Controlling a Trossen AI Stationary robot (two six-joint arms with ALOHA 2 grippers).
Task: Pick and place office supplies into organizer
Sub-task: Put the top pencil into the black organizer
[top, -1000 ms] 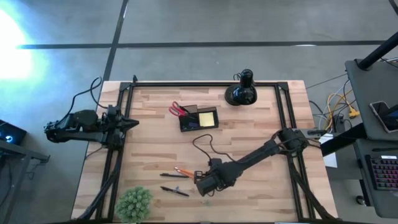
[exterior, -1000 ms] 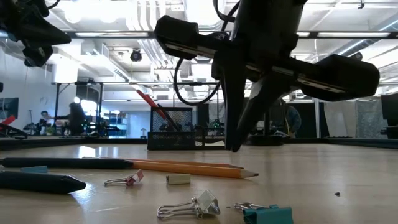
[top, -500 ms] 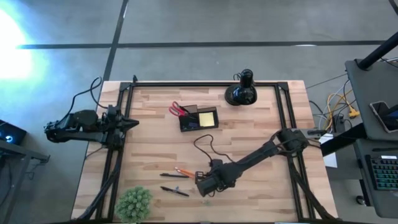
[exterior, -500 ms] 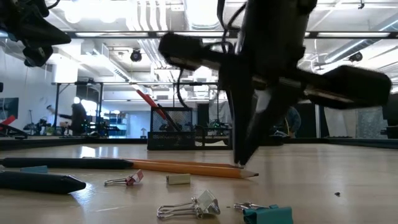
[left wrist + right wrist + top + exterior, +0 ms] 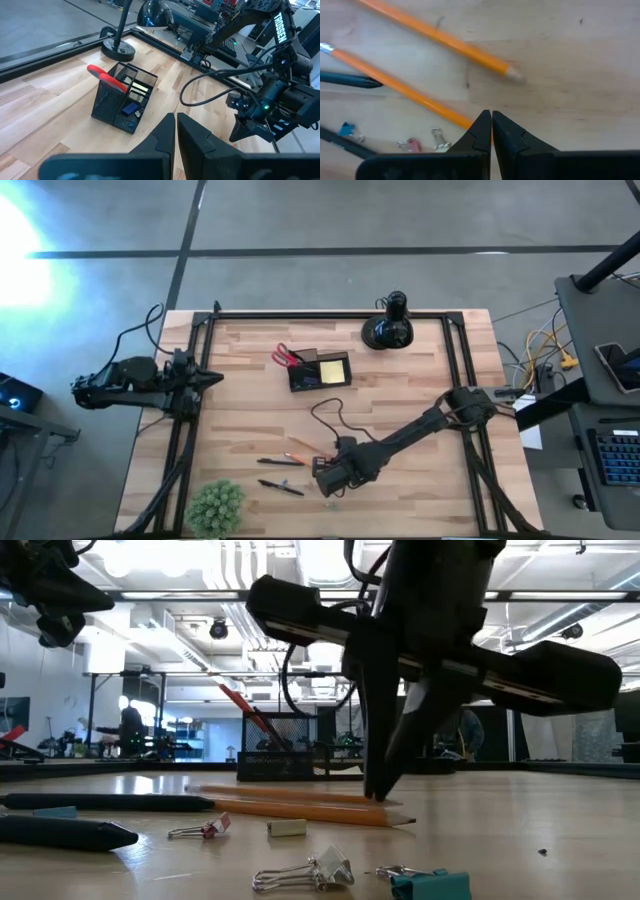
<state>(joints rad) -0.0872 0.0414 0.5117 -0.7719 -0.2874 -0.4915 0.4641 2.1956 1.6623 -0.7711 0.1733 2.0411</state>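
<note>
My right gripper [image 5: 322, 470] [image 5: 491, 116] is shut, pointing down at the table's near middle. Two orange pencils lie there: the nearer pencil [image 5: 400, 85] [image 5: 300, 810] runs under the fingertips, and the farther pencil [image 5: 445, 40] [image 5: 280, 794] lies apart from it. Two black pens [image 5: 280, 463] [image 5: 282, 487] lie to the left. The dark mesh organizer [image 5: 320, 370] [image 5: 122, 102] stands far of centre with a yellow pad [image 5: 334, 368] and red-handled scissors [image 5: 288, 356] in it. My left gripper [image 5: 210, 378] [image 5: 176, 117] waits shut at the left edge. My right gripper comes from above, pointing steeply down. Its shut fingertips [image 5: 378, 792] stand on the nearer pencil close to its sharpened end [image 5: 462, 120]. The pencil lies flat on the table and runs across the fingers. The fingers hide the exact contact, and no pinch shows.
Binder clips [image 5: 305, 872], a blue clip [image 5: 430, 885], a small red clip [image 5: 200, 830] and a pale yellow clip [image 5: 286, 828] lie near the pens. A green plant ball [image 5: 215, 505] sits at the near left. A black lamp base [image 5: 388, 328] stands at the far edge.
My right gripper has come down onto the pencils, staying shut. One orange pencil has slid a little toward the far edge and now lies apart from the other.
</note>
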